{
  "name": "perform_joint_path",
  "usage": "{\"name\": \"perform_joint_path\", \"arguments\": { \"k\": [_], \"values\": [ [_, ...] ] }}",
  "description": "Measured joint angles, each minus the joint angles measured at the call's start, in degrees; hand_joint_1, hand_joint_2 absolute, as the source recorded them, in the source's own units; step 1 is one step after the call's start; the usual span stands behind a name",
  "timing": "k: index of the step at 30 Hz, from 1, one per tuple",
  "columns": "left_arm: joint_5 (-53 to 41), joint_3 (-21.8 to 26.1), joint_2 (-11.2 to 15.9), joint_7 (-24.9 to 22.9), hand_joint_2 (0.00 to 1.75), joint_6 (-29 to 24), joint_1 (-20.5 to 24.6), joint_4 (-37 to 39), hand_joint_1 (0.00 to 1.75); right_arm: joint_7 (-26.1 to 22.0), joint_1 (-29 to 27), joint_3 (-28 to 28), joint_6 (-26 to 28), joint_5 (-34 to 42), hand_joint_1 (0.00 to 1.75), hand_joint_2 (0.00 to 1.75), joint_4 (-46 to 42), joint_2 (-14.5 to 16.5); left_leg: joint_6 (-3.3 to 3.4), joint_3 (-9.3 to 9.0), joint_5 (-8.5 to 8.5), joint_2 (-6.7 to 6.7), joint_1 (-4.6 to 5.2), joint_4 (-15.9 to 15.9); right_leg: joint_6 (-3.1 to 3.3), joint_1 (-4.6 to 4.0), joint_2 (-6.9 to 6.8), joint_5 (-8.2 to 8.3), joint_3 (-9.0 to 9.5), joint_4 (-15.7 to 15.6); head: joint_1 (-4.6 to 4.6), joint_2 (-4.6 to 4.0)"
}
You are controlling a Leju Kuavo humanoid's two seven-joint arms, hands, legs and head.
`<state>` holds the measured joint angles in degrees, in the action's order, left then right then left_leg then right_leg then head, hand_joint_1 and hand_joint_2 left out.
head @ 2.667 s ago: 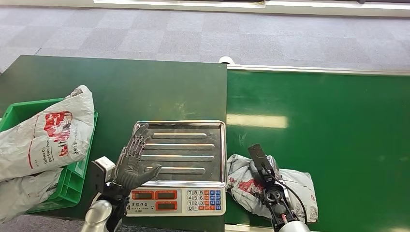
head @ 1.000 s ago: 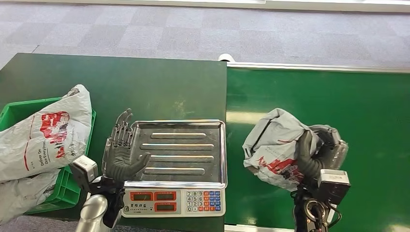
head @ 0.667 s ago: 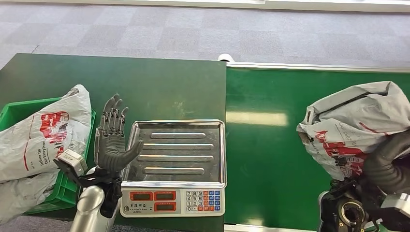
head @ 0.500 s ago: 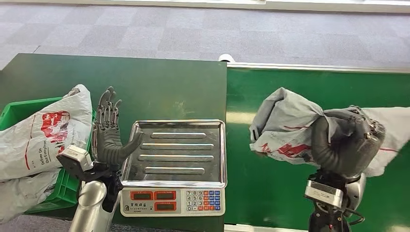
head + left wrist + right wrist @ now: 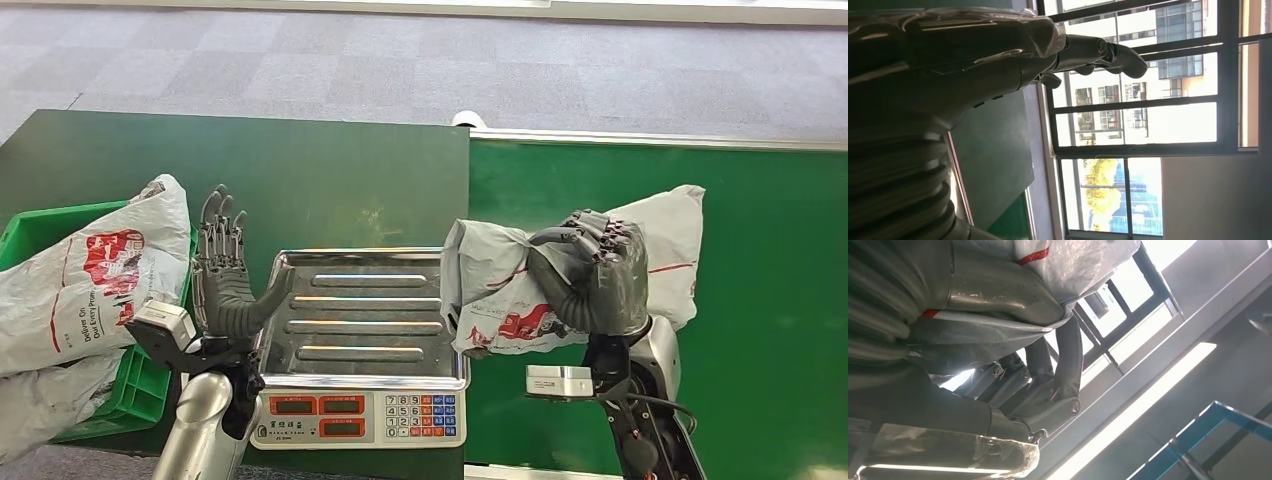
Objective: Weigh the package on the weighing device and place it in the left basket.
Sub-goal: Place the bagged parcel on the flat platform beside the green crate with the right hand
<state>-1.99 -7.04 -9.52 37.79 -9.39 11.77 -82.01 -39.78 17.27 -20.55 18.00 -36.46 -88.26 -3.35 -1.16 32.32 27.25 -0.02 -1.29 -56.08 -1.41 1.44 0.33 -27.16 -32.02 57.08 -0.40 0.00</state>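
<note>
The head view is evenly and brightly lit from overhead, sharp across the whole frame. Bright streaks run along the ribs of the steel scale tray. Shadows on the worktop are soft and faint. In the left wrist view, strong daylight floods through the windows, washing out the panes and leaving the left hand a dark, backlit mass. The right wrist view is likewise backlit, with a blown-out light strip crossing lower centre and near surfaces soft.
</note>
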Motion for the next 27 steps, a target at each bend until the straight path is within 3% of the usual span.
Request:
{"name": "perform_joint_path", "arguments": {
  "k": [7,11,27],
  "values": [
    [1.22,0.20,0.01,0.57,1.75,-2.36,-0.38,0.29,0.00,0.21,1.63,-3.41,-1.13,-1.08,1.75,1.75,3.25,-0.73,0.00,0.04,0.01,0.00,0.01,0.00,0.00,0.01,0.01,0.00,-0.01,-0.01,0.01,0.00],
    [3.61,1.30,-0.01,1.72,1.75,-5.55,-1.05,1.10,0.00,1.38,4.77,-9.02,-2.22,-4.37,1.75,1.75,9.58,-0.53,-0.01,0.03,0.00,0.08,0.00,0.01,0.01,0.00,0.10,0.00,-0.04,0.01,0.00,0.00],
    [4.71,3.05,-0.31,2.25,1.75,-9.87,-1.81,2.22,0.00,0.46,16.90,-29.67,-6.73,-11.89,1.75,1.75,34.13,5.14,-0.02,0.06,-0.02,0.03,-0.01,0.00,0.01,-0.01,0.07,0.00,-0.10,0.06,-0.01,0.00]
  ]
}}
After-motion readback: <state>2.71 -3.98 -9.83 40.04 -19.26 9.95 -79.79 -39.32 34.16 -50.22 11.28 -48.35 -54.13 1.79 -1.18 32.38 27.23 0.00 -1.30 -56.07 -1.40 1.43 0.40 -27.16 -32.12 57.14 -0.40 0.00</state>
